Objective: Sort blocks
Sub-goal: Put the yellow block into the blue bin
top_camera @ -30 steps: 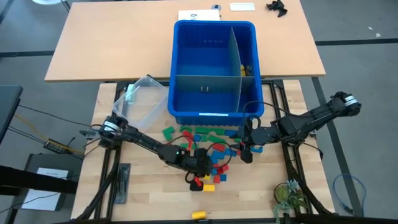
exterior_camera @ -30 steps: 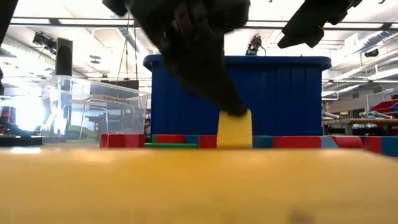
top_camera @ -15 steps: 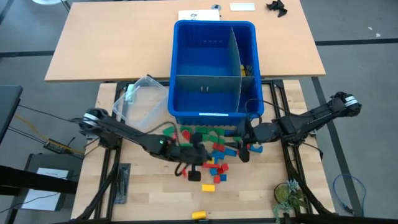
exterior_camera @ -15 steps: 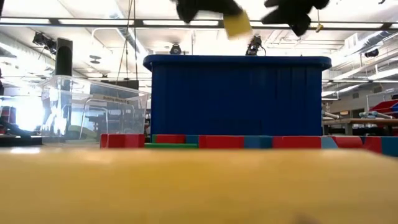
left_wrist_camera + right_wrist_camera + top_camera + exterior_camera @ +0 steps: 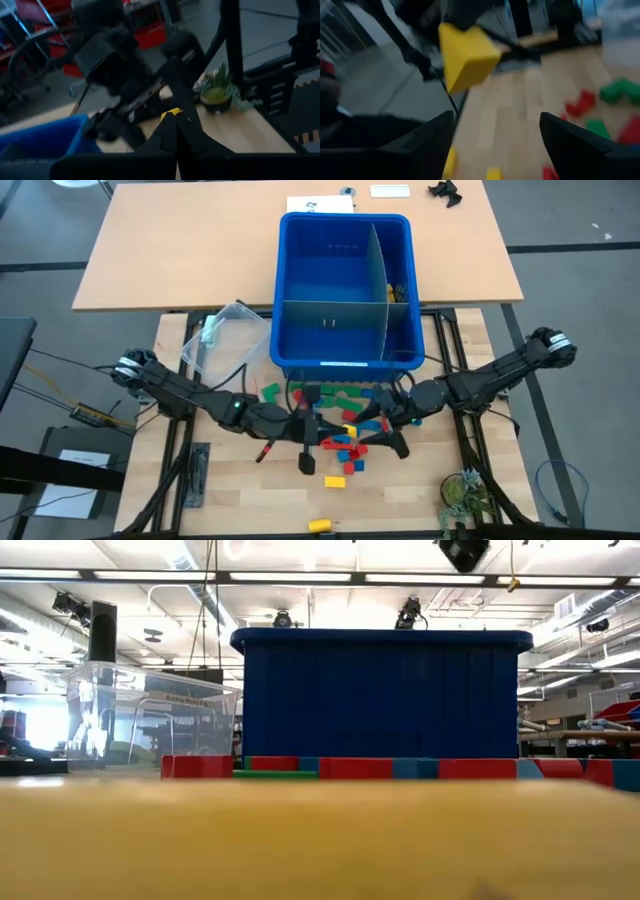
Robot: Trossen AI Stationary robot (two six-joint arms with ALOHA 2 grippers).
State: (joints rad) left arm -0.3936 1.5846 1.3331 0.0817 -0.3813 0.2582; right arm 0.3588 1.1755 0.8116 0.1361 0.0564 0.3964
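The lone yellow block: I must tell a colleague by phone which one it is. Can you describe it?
From the big blue bin, go past the heap of mixed blocks to the table edge farthest from it. There a yellow block lies left of the small potted plant. Unlike the other yellow ones, it lies alone.

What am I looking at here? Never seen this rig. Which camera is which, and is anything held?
Two robot arms at a wooden table, sorting toy blocks. One picture looks straight down, one level across the tabletop, one from each wrist. Loose red, blue, green and yellow blocks lie in front of a divided blue bin, a clear tub beside it. The left gripper has its fingers shut on a yellow block, raised above the pile. The right gripper faces it, fingers open and empty.
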